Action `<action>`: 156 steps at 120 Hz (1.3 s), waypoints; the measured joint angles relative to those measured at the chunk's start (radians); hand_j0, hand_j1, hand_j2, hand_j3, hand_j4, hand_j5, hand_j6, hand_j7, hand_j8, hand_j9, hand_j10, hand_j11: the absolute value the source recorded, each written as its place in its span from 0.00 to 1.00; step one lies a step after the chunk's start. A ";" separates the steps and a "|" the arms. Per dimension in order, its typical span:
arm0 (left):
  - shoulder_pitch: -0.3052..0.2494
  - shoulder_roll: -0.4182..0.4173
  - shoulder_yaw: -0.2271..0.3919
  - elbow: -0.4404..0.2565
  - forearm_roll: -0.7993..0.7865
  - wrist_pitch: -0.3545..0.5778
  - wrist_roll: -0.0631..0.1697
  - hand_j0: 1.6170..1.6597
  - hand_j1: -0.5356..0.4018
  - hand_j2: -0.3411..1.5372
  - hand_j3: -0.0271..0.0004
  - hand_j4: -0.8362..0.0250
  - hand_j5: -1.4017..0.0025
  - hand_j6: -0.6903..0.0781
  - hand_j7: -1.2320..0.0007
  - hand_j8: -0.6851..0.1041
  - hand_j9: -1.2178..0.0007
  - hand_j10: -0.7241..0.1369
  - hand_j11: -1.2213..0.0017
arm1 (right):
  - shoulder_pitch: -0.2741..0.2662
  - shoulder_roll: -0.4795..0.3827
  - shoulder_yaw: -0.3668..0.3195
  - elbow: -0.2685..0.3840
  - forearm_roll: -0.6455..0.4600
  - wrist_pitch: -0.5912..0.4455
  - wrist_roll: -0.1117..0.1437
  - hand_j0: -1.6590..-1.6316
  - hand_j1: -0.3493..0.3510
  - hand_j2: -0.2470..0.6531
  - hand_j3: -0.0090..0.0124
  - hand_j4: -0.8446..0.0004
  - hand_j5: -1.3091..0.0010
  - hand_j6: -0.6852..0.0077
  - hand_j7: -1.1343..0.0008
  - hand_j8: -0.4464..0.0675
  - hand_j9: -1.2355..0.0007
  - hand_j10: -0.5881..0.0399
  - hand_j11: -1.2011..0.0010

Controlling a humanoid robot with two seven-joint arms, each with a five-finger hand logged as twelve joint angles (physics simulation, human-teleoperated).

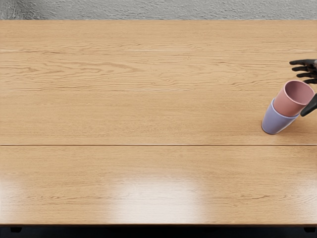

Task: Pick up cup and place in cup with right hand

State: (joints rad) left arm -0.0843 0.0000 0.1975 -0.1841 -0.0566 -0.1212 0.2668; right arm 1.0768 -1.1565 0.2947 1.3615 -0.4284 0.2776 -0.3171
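A pink cup sits with its lower part inside a blue-purple cup, at the right side of the table. The pink cup's open mouth faces up, and the blue-purple cup rests on the wood. My right hand comes in from the right edge, dark fingers spread behind the pink cup and the thumb at its right side. It appears to hold nothing; whether the thumb touches the rim I cannot tell. The rest of this hand is cut off by the picture's edge.
The wooden table spans the whole width, its front edge near the bottom of the view. A grey textured surface lies beyond its back edge. No left arm shows.
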 joint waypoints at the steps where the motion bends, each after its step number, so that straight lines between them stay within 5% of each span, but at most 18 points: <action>1: 0.000 0.000 0.000 0.000 0.000 0.000 0.000 0.96 0.94 0.18 0.98 0.97 1.00 0.90 1.00 0.87 1.00 0.84 1.00 | 0.000 -0.001 0.000 0.000 0.002 0.000 0.000 0.04 0.04 0.28 0.42 0.96 0.97 0.95 0.97 0.81 0.97 0.88 0.97; 90: 0.000 0.000 0.000 0.000 0.000 0.000 0.000 0.96 0.94 0.18 0.98 0.97 1.00 0.90 1.00 0.87 1.00 0.84 1.00 | 0.050 -0.004 0.085 0.013 0.353 0.224 -0.074 0.04 0.00 0.27 0.42 1.00 1.00 0.98 1.00 0.86 1.00 0.93 1.00; 156: 0.000 0.000 0.000 0.000 0.000 0.000 0.000 0.96 0.94 0.18 0.98 0.97 1.00 0.90 1.00 0.87 1.00 0.84 1.00 | 0.076 0.198 0.119 0.048 0.526 0.314 -0.076 0.04 0.00 0.27 0.42 1.00 1.00 0.99 1.00 0.87 1.00 0.94 1.00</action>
State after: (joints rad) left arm -0.0844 0.0000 0.1977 -0.1841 -0.0567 -0.1212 0.2669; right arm 1.1531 -0.9583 0.4140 1.4099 0.0976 0.5919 -0.3933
